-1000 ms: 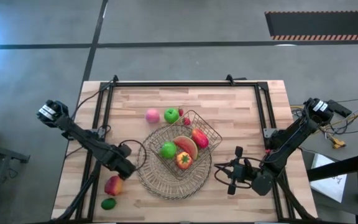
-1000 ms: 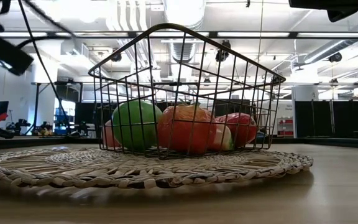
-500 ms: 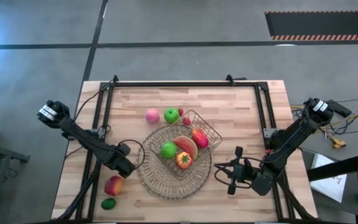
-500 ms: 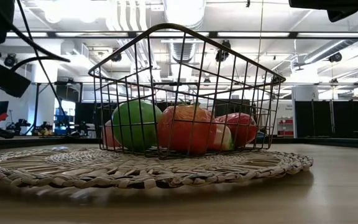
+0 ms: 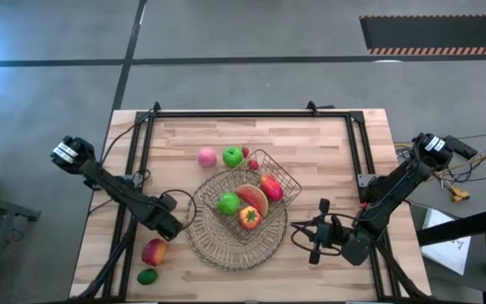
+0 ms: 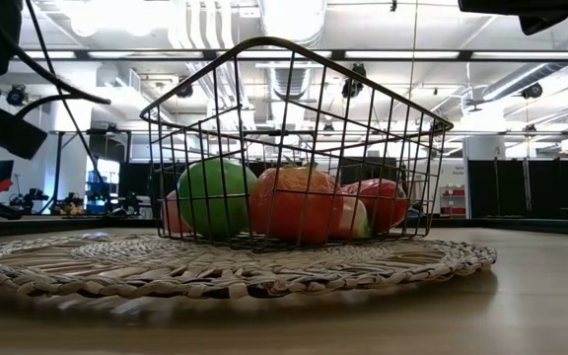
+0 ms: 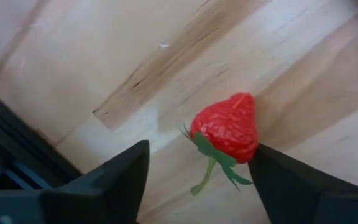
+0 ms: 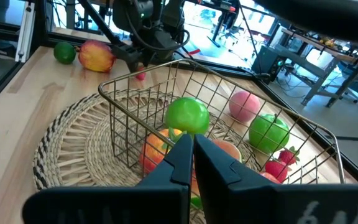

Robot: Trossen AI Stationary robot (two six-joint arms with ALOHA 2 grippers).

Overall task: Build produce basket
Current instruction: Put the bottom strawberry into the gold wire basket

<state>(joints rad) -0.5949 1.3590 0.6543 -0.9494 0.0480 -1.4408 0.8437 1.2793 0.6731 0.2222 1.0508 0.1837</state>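
Red strawberry (image 7: 226, 127) sits between your left gripper (image 7: 197, 171) jaws, open around it; overhead hides it. At four o'clock, right gripper (image 5: 315, 239) jaws meet.

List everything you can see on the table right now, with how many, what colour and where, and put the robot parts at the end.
basket: one, dark wire, on the mat
mat: one, tan woven, round, mid-table
green apples: two; one in the basket, one on the table behind it
watermelon slice: one, red, in the basket
mango: one, red-yellow, in the basket
small red-yellow fruit: one, in the basket
peach: one, pink, on the table beside the outer apple
strawberries: one between the left gripper's fingers; red bits by the basket's far corner
red-yellow apple: one, near left corner
lime: one, green, beside it
left gripper: open around the strawberry
right gripper: shut, right of the mat
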